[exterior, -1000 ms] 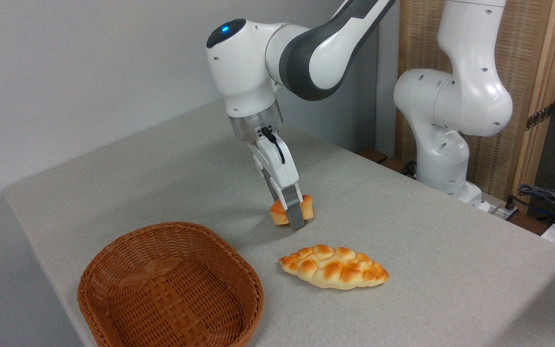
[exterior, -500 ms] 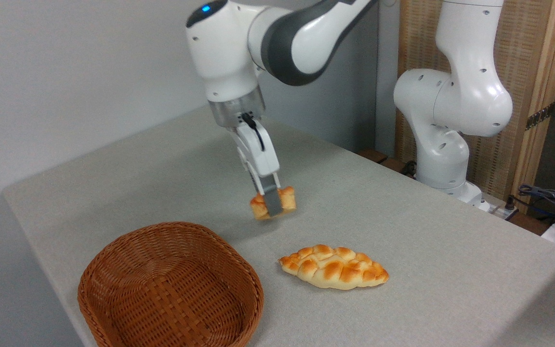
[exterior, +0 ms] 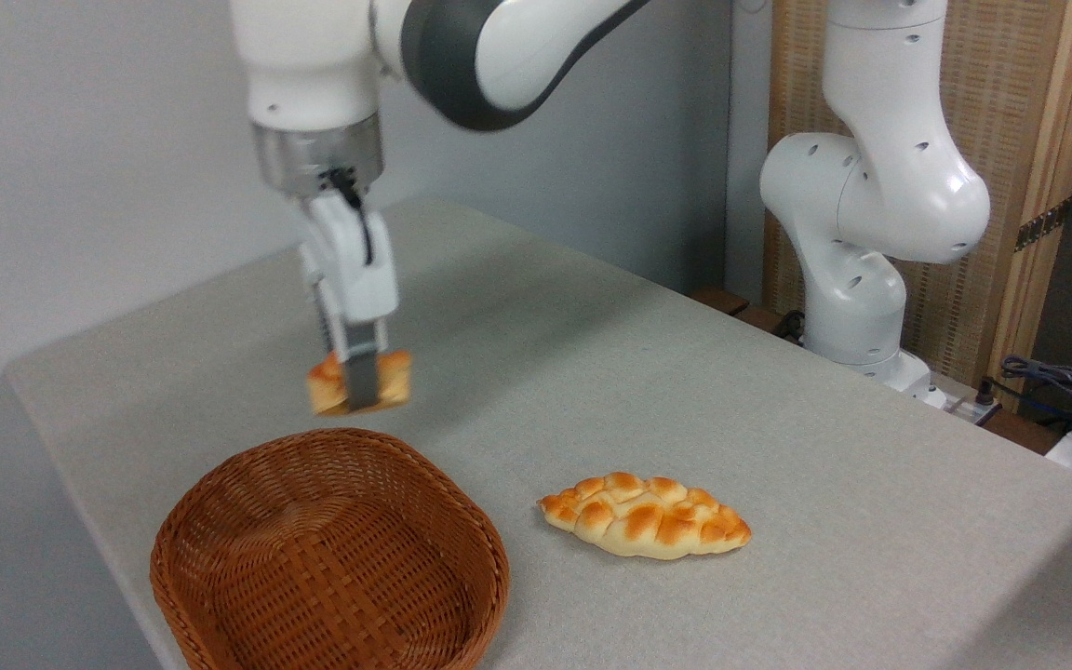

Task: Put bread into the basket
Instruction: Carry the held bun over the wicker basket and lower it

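On grey table, basket, gripper clasping bread

We see the bread smeared by motion blur, its middle covered by the near finger of the gripper (the far finger is hidden behind the bun). The arm runs off the top edge, so its upper links are lost to us. The basket is cut at the bottom edge, its near rim out of sight.

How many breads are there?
2. A small bun held in the gripper above the basket's far rim, and a braided loaf lying on the table. The bun is partly hidden.
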Robot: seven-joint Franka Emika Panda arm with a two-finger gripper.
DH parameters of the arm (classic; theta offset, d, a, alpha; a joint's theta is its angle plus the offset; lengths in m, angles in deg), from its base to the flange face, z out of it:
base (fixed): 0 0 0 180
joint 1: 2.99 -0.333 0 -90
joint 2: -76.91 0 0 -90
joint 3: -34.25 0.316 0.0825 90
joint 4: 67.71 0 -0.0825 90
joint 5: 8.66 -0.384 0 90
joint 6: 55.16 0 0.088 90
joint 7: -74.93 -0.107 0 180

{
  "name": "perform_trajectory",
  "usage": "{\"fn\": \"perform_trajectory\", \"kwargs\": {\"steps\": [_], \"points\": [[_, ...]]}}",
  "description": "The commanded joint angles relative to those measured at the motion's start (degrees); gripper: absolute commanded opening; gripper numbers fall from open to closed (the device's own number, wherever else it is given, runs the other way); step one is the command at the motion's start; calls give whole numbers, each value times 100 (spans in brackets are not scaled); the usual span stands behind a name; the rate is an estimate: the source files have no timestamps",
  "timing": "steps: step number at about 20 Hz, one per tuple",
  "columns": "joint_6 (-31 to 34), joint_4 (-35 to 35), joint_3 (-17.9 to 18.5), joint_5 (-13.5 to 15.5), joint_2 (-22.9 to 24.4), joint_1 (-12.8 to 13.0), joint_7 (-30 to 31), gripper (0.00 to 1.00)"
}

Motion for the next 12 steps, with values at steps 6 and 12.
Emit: {"fn": "perform_trajectory", "kwargs": {"steps": [6,12], "points": [[-1515,119,-311,-890,-990,53,-69,100],[-1515,74,-407,-1104,-1008,44,-69,100]]}}
